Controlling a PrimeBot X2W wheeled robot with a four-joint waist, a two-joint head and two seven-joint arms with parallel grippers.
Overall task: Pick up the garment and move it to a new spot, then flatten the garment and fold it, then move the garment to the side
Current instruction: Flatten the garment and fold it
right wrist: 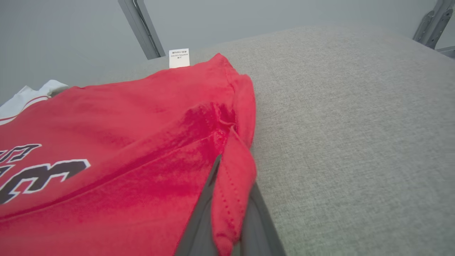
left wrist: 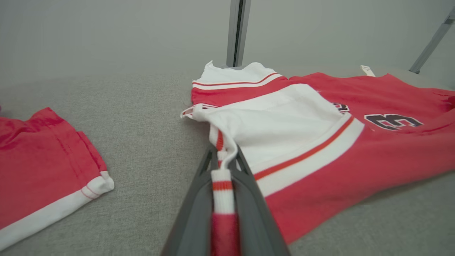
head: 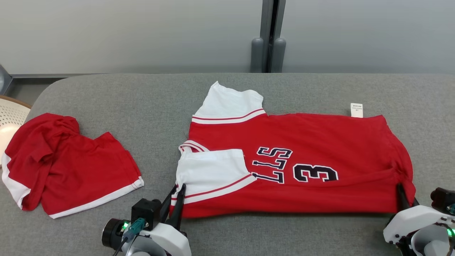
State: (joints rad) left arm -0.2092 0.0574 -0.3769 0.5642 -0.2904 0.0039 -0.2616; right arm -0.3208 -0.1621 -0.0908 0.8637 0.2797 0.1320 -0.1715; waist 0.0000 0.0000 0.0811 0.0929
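- Jersey (head: 312, 142) lies spread across the middle of the surface (head: 142, 92), long side parallel to the near edge, print facing up.
- Left gripper (head: 176, 199) is pinching the jersey's near-left corner. The left wrist view shows striped trim clamped between its fingers.
- Right gripper (head: 403, 193) is pinching the near-right hem corner. The right wrist view shows red cloth bunched between its fingers.
- Done, judging by the layout: jersey moved and mostly flattened, and the near sleeve (head: 209, 170) is turned in over the chest.
- In hand, my read: pulling the jersey straight. The near long edge looks slightly lifted, with shadow under it in the left wrist view.
- Left to do: far sleeve (head: 229, 103) is not folded yet, then finish folding, then shift the jersey aside.
- There are creases at the right hem by the grip, so it may need smoothing.
- Shorts (head: 71, 160) sit crumpled toward the surface's left edge, well apart from the jersey and untouched. I can't tell if they are part of this task.
- Hidden: cloth covers the right gripper's tips in the head view, and its body is cut off at the frame corner.
- The near sleeve covers the start of the lettering beside the 3.
- Tag (head: 356, 110) at the jersey's far edge is unreadable.
- Basket (head: 10, 113) beyond the left edge is cut off.
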